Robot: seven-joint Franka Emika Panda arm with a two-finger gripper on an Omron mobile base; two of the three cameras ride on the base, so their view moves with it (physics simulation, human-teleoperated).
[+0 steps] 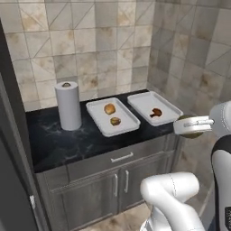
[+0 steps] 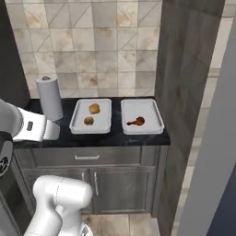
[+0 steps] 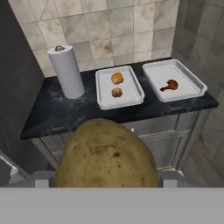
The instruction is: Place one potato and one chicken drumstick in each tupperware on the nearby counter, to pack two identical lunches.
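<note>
Black marble worktop (image 1: 63, 142) carries two white trays. The left tray (image 3: 131, 97) holds two small browned pieces, the right tray (image 3: 192, 89) one drumstick (image 3: 169, 85). The tool (image 3: 105, 181) grips a potato (image 3: 107, 157) in front of the worktop. A paper roll (image 3: 68, 72) stands far left.

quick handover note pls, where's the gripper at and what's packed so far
Gripper: shut on a potato, held in front of the counter, not yet over a tray.
Left tray: two small roundish brown items; too small to tell what they are.
Right tray: one chicken drumstick, nothing else.
Paper towel roll stands left of the trays.
Done: no tray clearly holds a full pair.
Left: place the held potato, probably with the drumstick, then check the left tray.
</note>
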